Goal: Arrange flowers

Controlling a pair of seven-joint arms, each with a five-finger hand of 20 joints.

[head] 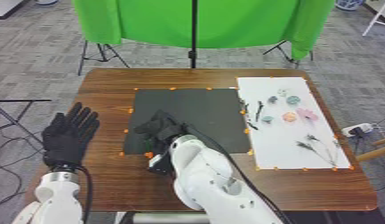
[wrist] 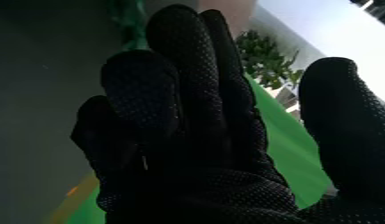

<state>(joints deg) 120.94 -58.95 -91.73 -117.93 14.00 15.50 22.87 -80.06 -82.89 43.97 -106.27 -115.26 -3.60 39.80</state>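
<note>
Right robot hand (head: 162,128) over black mat (head: 217,112); fingers loosely curled (thumb apart).

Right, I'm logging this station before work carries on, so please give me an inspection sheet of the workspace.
Surface: brown wooden table with a dark mat and, to its right, a white sheet.
Job's things: pink blossom, peach blossom, blue-green blossom and feathery stems, all lying on the white sheet.
Clutter: orange tape bits round the mat and sheet.
Hands: left hand open at the table's left edge; right hand over the dark mat, fingers partly curled.
Cables: dark cable along the right arm.
Surroundings: green cloth hanging behind the table.
</note>
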